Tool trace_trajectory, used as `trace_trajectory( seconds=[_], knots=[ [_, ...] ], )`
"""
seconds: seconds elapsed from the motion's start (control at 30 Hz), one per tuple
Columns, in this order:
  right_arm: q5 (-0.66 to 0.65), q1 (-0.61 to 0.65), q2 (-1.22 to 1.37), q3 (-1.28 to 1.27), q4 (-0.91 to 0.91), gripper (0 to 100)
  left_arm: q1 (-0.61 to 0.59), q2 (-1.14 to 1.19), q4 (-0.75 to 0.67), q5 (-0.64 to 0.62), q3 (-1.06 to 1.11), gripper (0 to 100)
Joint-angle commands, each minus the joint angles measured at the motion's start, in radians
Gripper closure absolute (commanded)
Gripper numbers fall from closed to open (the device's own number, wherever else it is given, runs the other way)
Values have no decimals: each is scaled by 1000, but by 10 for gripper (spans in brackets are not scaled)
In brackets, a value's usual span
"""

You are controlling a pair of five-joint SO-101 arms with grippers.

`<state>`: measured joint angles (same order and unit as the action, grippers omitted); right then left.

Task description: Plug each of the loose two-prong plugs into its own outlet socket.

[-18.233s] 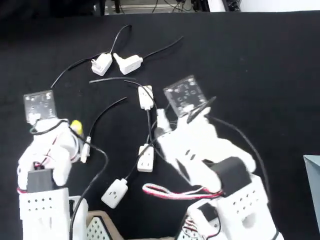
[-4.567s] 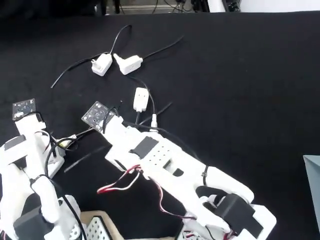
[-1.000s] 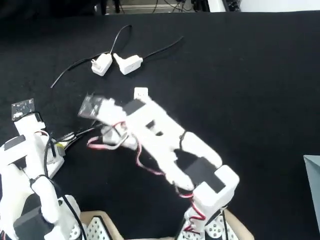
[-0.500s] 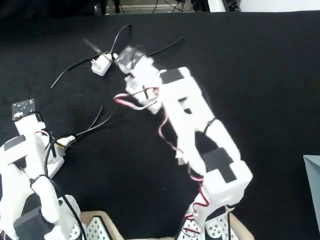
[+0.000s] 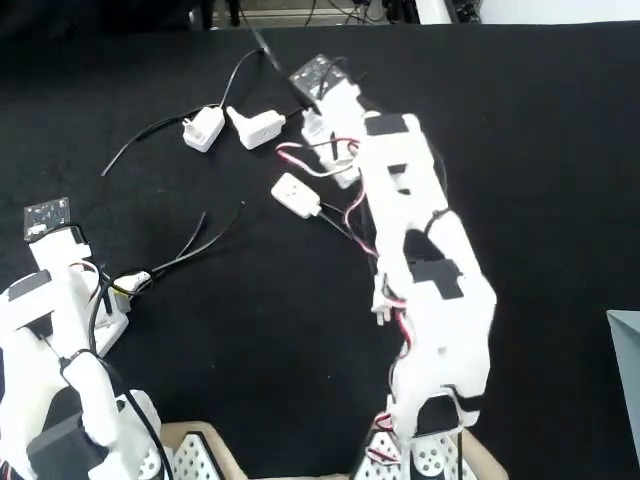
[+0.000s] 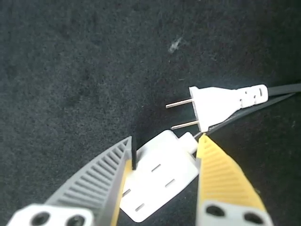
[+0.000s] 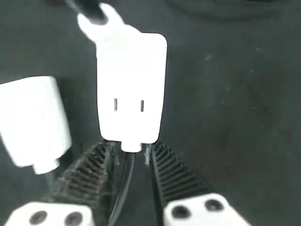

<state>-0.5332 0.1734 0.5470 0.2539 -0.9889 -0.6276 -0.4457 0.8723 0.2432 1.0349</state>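
In the left wrist view my left gripper (image 6: 164, 143) is part open around a white outlet socket (image 6: 157, 179), its grey and yellow fingers at the two sides. A loose white two-prong plug (image 6: 221, 101) lies just beyond it, prongs bare. In the high view this gripper (image 5: 118, 297) sits at the near left, the plug (image 5: 133, 281) beside it. My right gripper (image 7: 129, 148) is shut on the black cord at the end of a white socket (image 7: 130, 89). That arm stretches to the table's far middle (image 5: 322, 125).
Two white adapters (image 5: 205, 128) (image 5: 257, 127) with black cords lie at the far left. Another white socket (image 5: 297, 195) with its cord lies left of the right arm. A white block (image 7: 33, 120) sits beside the right gripper's socket. A grey box corner (image 5: 625, 340) shows at the right edge.
The right arm has swung from the table's middle to the far middle. A white socket it covered now lies in the open. The left arm has moved lower.
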Motion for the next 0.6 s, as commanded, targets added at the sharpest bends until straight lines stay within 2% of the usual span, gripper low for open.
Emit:
trace_trajectory(
  seconds=[0.0,0.2,0.37,0.57],
  knots=[
    [9,-44,113,189,17,987,-10,-23,-11,3,2,777],
    [66,-60,254,383,-44,957,-12,-23,-11,3,2,777],
    [132,-54,252,526,-290,819,-12,-23,-11,3,2,777],
    [133,-37,254,746,-560,834,-12,-23,-11,3,2,777]
  ],
)
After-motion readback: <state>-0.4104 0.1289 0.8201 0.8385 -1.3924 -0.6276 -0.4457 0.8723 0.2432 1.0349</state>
